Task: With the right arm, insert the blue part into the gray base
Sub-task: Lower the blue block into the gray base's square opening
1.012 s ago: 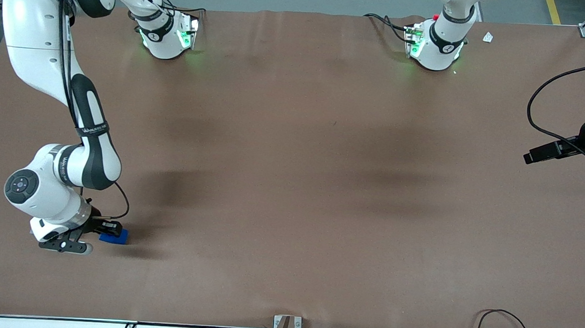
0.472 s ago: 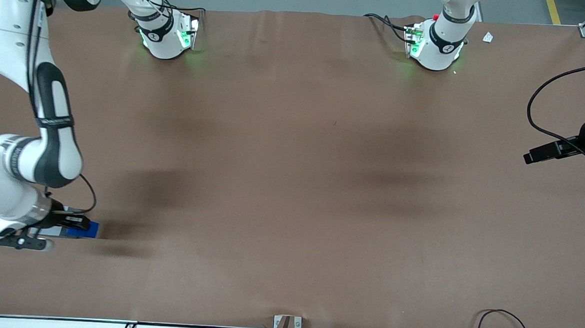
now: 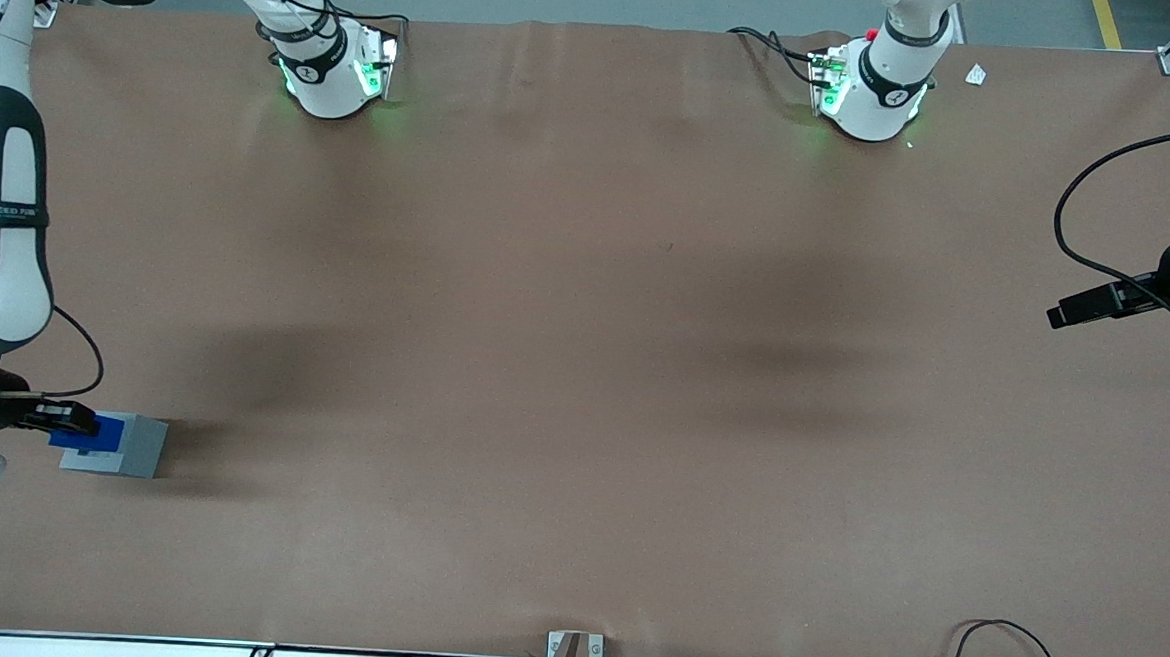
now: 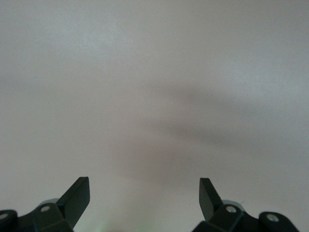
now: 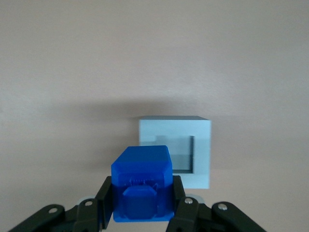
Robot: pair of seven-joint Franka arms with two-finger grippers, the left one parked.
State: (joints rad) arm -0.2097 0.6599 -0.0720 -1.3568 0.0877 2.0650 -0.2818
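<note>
Above the gray base (image 5: 175, 151), the end effector (image 5: 143, 205) clamps the blue part (image 5: 142, 183).

The front view looks down over the whole table (image 3: 583, 368); the right wrist view (close) shares its gray base (image 3: 123, 447).

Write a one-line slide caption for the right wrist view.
Right arm's gripper, shut on the blue part, carries it above the brown table toward the gray base and its square recess.
</note>
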